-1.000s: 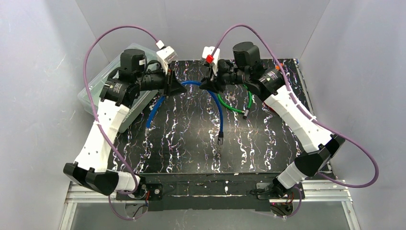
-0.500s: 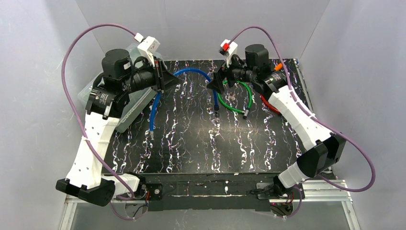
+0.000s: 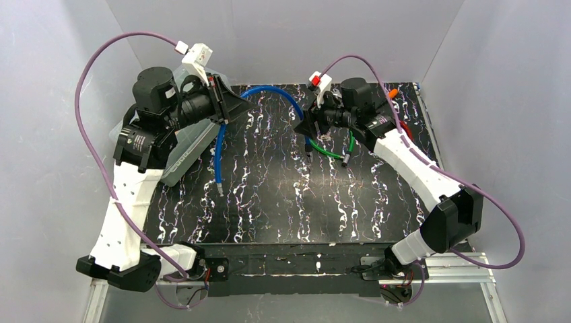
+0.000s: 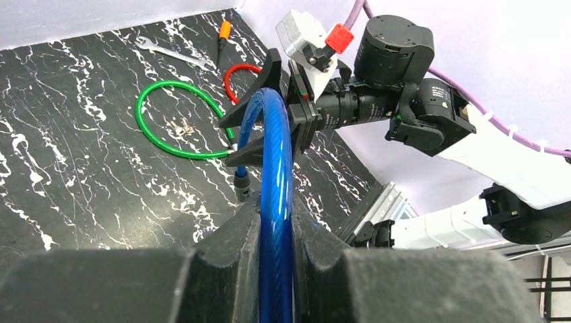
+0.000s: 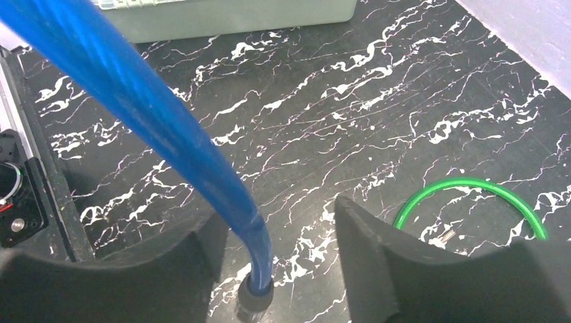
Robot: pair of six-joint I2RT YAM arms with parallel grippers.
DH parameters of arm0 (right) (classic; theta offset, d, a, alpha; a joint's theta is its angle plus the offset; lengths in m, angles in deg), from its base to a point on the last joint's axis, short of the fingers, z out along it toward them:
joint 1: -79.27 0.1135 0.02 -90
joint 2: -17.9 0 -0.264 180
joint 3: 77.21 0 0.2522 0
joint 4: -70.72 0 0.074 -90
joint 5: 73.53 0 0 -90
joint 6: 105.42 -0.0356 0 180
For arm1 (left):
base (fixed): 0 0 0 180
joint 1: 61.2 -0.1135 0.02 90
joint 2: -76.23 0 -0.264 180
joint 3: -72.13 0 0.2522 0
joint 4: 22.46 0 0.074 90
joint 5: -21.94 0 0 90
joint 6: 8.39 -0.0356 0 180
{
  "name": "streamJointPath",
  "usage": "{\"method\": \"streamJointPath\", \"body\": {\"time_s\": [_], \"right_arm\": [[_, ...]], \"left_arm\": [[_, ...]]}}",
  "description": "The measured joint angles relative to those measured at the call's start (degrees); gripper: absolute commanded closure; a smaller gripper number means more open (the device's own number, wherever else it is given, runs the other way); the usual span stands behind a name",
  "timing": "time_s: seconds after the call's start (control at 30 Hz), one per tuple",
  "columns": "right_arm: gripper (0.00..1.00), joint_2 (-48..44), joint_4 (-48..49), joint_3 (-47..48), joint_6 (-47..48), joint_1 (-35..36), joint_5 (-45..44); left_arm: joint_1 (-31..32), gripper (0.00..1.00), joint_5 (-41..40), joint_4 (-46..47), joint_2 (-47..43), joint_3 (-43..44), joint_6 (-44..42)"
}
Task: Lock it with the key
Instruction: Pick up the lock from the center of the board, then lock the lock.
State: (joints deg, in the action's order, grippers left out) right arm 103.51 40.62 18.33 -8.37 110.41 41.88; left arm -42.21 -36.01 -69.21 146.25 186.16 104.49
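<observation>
Marbled table (image 3: 269, 202), clear bin (image 3: 188, 145) at left

No readable text, label or number shows anywhere.

blue cable (image 4: 275, 202): glossy smooth plastic sheath | table (image 3: 269, 202): black marble-look | fingers (image 5: 377, 262): matt black plastic

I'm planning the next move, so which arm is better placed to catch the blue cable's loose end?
Right, probably. Its open right gripper straddles the blue cable just above the end; the left gripper is shut on it.
</observation>
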Motion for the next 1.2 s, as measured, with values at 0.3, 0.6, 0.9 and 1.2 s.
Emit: {"method": "streamJointPath", "body": {"time_s": [0.3, 0.6, 0.9, 1.2], "right_arm": [[0.48, 0.0, 3.8, -1.14, -2.89, 0.0, 0.02], [0.64, -0.02, 4.87, -3.63, -3.63, 0.0, 0.24], [0.99, -0.02, 5.88, -4.02, -5.35, 0.0, 0.2], [0.99, 0.37, 9.11, -3.87, -17.99, -2.32, 1.4]], "left_arm": [[0.0, 1.0, -0.04, 0.02, -0.48, 0.09, 0.07], [0.0, 1.0, -0.13, 0.15, -0.28, 3.41, -0.37], [-0.09, 1.0, 0.44, 1.62, -0.37, 2.67, -0.76], [0.28, 0.86, 3.39, 4.28, -3.45, -7.5, -4.44]]}}
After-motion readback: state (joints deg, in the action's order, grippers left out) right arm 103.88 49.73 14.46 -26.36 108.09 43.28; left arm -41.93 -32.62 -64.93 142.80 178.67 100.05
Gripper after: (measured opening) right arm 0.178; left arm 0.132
